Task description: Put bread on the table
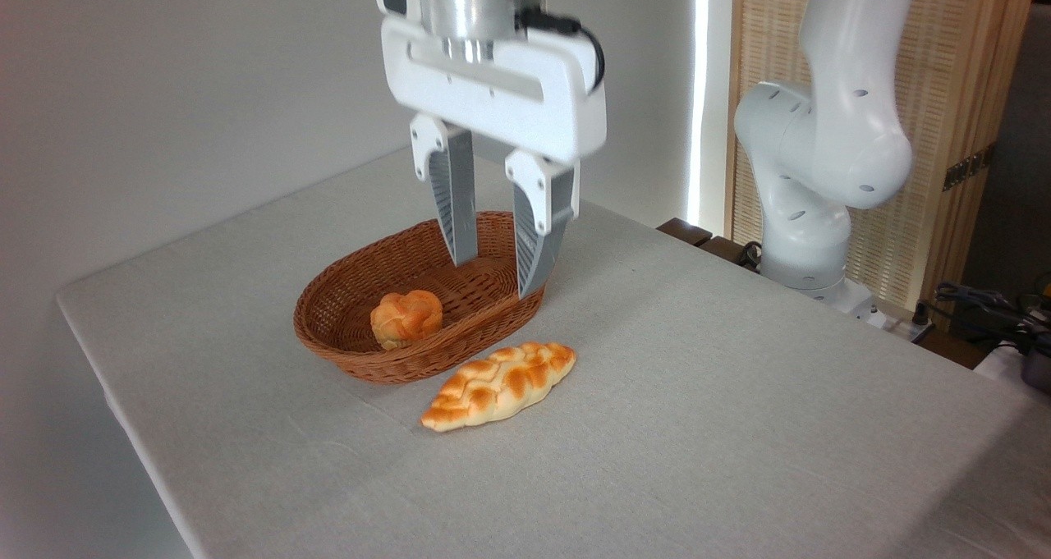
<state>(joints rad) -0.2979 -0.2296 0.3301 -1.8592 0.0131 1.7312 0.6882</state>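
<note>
Grey-beige clothed table (739, 428), bread (499, 385) beside wicker basket (345, 350).

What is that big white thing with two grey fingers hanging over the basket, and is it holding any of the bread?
That is a robot arm. Its base stands at the table's far edge, and its hand, called a gripper, hangs in front of the camera, which watches from across the table. The two grey fingers are apart and hold nothing. On the cloth-covered table sits a brown wicker basket with a small round bun inside. The long braided bread lies on the cloth just in front of the basket, not in it. So the bread is already on the table.
</note>
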